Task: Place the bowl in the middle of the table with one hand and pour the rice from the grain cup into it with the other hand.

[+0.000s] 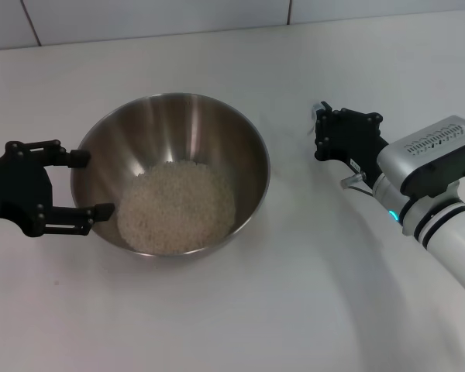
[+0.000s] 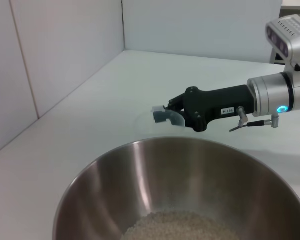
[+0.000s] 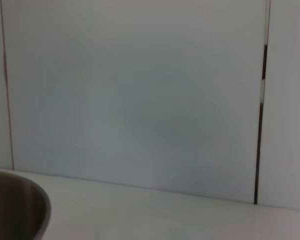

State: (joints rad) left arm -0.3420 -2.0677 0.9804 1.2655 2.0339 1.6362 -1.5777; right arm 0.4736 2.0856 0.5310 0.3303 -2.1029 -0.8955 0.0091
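I see the bowl sitting at the middle of the counter, and the rice lies heaped inside it, toward its 6 o'clock side. My left tool waits at the bowl's 9 o'clock with its fingers spread, both tips over the rim, not clamping it. My right tool is off at the bowl's 3 o'clock, apart from it, pinching the grain cup, which from the left wrist camera looks clear and lies tipped on its side toward the bowl.
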